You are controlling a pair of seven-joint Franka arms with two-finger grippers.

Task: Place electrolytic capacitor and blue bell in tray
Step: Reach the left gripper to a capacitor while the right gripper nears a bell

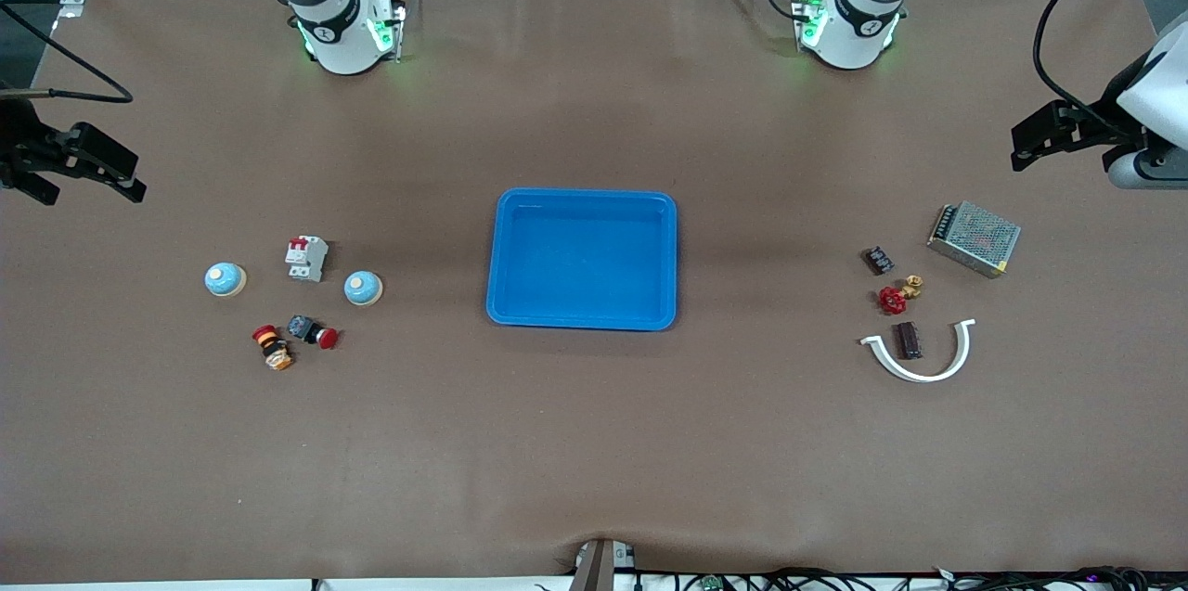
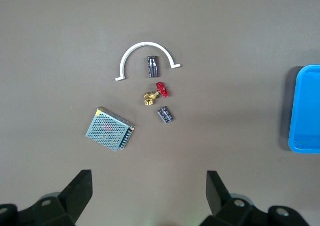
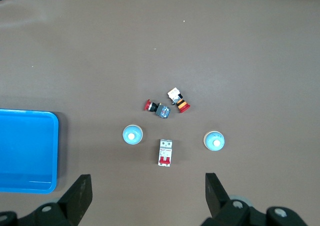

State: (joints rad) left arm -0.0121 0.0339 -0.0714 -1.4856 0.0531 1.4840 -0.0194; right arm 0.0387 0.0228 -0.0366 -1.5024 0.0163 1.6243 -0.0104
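Note:
The bright blue tray [image 1: 582,259] lies mid-table with nothing in it; it also shows in part in both wrist views, as the tray [image 2: 306,110] and the tray [image 3: 27,151]. Two blue bells [image 1: 363,288] [image 1: 225,279] stand toward the right arm's end, seen too as bells [image 3: 132,135] [image 3: 214,141]. A small black cylinder with pale markings, the electrolytic capacitor [image 1: 879,260] [image 2: 165,115], lies toward the left arm's end. My left gripper [image 1: 1021,146] [image 2: 149,181] hangs open over that end. My right gripper [image 1: 130,181] [image 3: 148,181] hangs open over the other end. Neither holds anything.
Near the bells: a white circuit breaker [image 1: 306,258] and two red push buttons [image 1: 312,331] [image 1: 273,348]. Near the capacitor: a metal mesh power supply [image 1: 974,238], a red-handled brass valve [image 1: 896,296], and a white half-ring clamp [image 1: 923,368] around a dark glossy cylinder [image 1: 908,340].

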